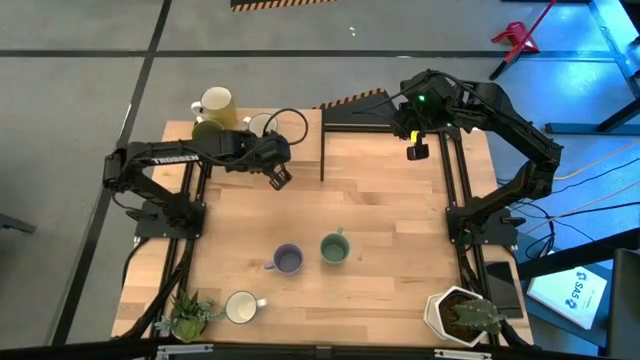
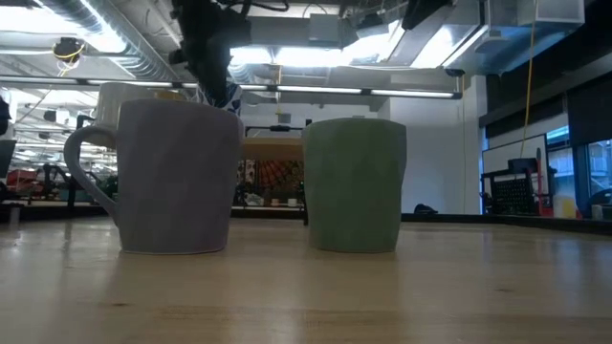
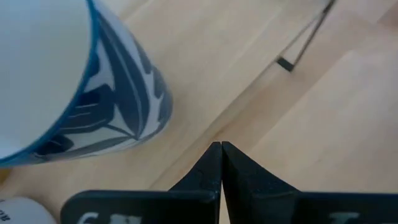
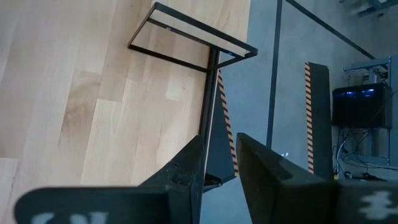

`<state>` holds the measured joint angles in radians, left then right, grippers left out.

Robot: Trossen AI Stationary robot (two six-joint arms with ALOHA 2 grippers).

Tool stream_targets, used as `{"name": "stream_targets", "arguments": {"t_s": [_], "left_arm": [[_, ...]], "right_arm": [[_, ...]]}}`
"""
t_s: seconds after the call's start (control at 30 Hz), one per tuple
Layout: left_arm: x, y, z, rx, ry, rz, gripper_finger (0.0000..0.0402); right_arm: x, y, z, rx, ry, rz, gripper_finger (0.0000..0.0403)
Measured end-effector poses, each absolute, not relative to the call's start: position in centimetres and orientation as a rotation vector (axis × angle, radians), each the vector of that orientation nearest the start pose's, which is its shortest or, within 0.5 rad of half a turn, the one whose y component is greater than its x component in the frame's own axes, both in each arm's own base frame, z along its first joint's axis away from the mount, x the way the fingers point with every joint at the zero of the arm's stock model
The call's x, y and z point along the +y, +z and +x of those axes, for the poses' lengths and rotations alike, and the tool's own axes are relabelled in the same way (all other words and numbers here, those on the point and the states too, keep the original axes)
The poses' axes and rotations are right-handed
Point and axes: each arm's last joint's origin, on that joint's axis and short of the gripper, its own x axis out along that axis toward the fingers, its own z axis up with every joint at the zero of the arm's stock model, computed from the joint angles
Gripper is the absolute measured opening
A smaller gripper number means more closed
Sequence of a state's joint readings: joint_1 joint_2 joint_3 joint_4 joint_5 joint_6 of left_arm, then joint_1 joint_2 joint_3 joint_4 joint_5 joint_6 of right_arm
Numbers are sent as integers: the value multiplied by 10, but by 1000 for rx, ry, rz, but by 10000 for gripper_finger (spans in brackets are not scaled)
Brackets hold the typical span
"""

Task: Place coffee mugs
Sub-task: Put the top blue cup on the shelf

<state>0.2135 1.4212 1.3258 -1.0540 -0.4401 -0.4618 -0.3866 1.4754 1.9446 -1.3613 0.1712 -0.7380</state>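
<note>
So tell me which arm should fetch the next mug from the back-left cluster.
Left, probably. Its tool, shut and empty, sits beside the clustered mugs, while the right tool waits at the back right, far from them.

Bright ceiling lights (image 2: 287,53), soft shadows, blurred close mug (image 3: 74,81)

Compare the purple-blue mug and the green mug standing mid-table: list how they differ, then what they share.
Colour: the purple-blue mug is lavender-blue; the green mug is sage green.
Handle: from above, the purple-blue mug's handle points toward the left arm's side and the near edge; the green mug's points toward the far edge.
Low view: the purple-blue mug's handle shows in profile; the green mug's is hidden.
Shared: both stand upright, apart, on the wooden table.
</note>
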Motion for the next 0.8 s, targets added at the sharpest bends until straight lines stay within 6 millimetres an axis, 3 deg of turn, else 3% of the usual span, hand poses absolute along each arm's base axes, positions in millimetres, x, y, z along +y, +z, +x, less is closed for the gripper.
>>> {"name": "stream_targets", "arguments": {"t_s": [0.4, 0.8], "left_arm": [[80, 302, 255, 1011, 946, -212, 0], [96, 303, 249, 991, 1055, -192, 0]], "right_arm": [[-98, 456, 227, 1040, -161, -572, 85], [-98, 456, 227, 1034, -160, -572, 85]]}}
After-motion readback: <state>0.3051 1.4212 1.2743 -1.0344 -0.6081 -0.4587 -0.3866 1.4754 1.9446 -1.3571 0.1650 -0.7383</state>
